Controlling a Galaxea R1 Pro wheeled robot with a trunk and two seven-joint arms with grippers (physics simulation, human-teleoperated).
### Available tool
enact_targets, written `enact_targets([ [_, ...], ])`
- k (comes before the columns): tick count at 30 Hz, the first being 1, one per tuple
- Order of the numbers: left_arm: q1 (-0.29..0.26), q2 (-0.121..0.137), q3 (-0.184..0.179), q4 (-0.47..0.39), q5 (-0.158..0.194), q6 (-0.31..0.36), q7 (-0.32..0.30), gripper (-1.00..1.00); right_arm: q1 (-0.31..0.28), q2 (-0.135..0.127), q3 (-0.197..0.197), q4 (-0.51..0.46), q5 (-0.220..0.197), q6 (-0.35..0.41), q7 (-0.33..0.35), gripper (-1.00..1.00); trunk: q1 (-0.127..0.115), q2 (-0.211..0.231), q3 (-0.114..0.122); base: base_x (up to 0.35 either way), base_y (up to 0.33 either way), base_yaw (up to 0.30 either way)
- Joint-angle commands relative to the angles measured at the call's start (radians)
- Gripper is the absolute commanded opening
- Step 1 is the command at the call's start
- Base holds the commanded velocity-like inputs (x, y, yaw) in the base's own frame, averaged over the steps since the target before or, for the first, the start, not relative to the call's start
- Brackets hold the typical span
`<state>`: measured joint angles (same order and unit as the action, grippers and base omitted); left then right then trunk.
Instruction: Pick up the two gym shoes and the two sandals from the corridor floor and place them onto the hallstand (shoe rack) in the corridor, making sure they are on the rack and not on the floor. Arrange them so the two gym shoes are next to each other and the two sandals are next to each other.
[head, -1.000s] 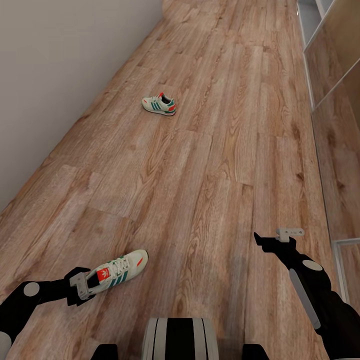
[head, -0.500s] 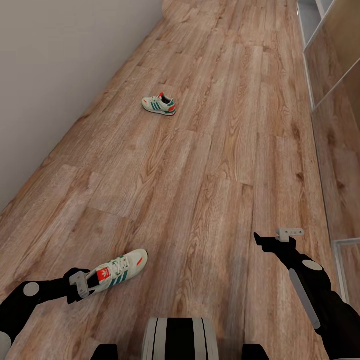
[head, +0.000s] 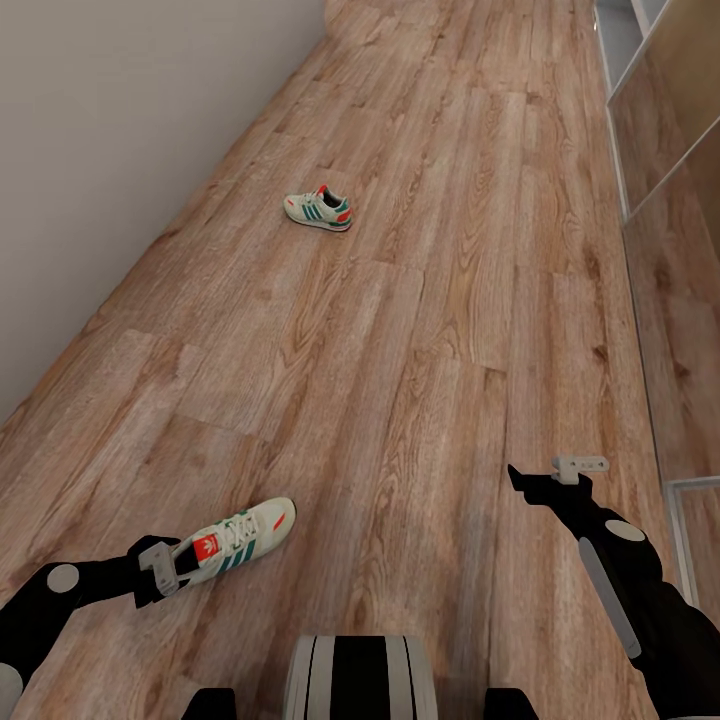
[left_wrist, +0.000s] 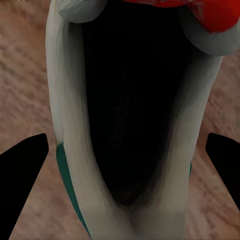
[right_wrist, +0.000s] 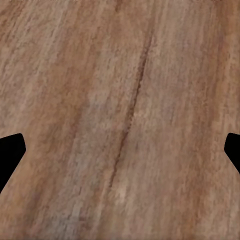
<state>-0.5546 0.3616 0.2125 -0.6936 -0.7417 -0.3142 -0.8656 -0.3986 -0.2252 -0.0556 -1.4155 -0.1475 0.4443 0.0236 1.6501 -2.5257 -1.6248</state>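
Two gym shoes lie on the corridor floor (head: 430, 300). The near gym shoe (head: 240, 540), cream with green stripes and a red tongue label, lies at the lower left. My left gripper (head: 168, 572) is at its heel, open. In the left wrist view the shoe's heel rim (left_wrist: 65, 125) and dark opening sit between the spread fingers of the left gripper (left_wrist: 127, 150), with gaps on both sides. The far gym shoe (head: 319, 209) lies further down the corridor. My right gripper (head: 548, 474) hovers open over bare planks (right_wrist: 125, 100). The sandals and the hallstand are out of view.
A plain grey wall (head: 100, 150) runs along the left of the corridor. A pale-framed unit with mirrored panels (head: 660, 150) lines the right side. My own base (head: 355, 680) is at the bottom edge.
The left gripper has shifted very slightly at the near shoe's heel. Both shoes and the right arm have stayed where they were.
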Motion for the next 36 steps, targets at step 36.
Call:
enact_targets([
  [36,-0.010,-0.005,0.012,-0.048,0.000,0.083,-0.008,-1.00,0.000,0.001,0.000,0.000,-0.006,0.004,0.004,1.00,-0.007,0.003,0.057,0.000,0.000,0.000],
])
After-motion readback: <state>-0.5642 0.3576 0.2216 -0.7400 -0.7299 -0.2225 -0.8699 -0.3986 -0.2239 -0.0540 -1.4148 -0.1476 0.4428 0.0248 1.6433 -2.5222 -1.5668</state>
